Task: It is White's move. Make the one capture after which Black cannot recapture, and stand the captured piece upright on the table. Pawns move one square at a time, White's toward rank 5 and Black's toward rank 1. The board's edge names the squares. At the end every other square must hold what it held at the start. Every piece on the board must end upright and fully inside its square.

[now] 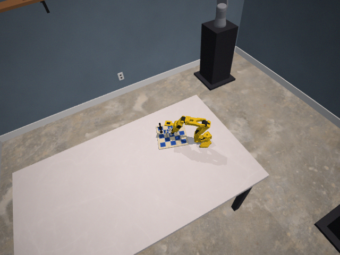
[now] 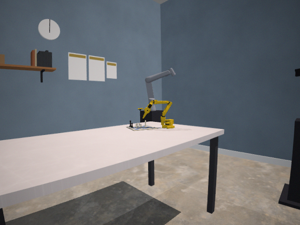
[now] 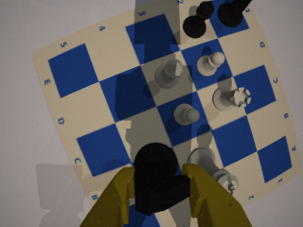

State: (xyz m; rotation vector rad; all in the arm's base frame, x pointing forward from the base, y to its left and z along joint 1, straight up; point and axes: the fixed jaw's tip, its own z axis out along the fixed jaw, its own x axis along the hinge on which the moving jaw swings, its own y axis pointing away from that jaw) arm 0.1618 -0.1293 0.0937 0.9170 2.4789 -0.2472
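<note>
My yellow gripper [image 3: 161, 199] is shut on a black chess piece [image 3: 157, 176] with an angular head, held up above the small blue-and-cream board [image 3: 170, 97]. The board also shows in the top view [image 1: 171, 136]. Below, several white pieces stand near the board's middle and right, among them a pawn [image 3: 186, 113], a pawn [image 3: 211, 61] and a crowned piece [image 3: 233, 96]. Two black pieces stand at the far corner: a pawn [image 3: 196, 22] and a tall piece [image 3: 242, 2]. In the exterior view the gripper [image 2: 145, 113] hangs well above the board [image 2: 143, 127].
The arm's yellow base [image 1: 203, 138] stands on the table right beside the board. A black pedestal with a grey arm [image 1: 217, 52] stands on the floor behind the table. The white table top stretches far to the left and front of the board.
</note>
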